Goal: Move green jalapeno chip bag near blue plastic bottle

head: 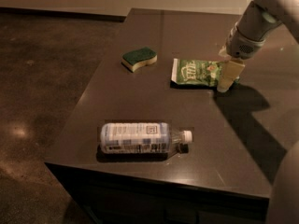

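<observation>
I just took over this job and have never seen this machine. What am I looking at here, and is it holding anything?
This is a one-armed robot; its pale arm enters from the upper right. The single camera looks down on a dark table. The gripper sits low at the right end of the green chip bag; whether it holds the bag is unclear. A sponge lies left of the bag. A water bottle lies on its side near the front edge.

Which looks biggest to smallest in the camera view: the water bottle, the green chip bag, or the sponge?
1. blue plastic bottle, though it lies nearest the camera, which flatters it.
2. green jalapeno chip bag; the gripper at its right end hides part.
3. sponge.
</observation>
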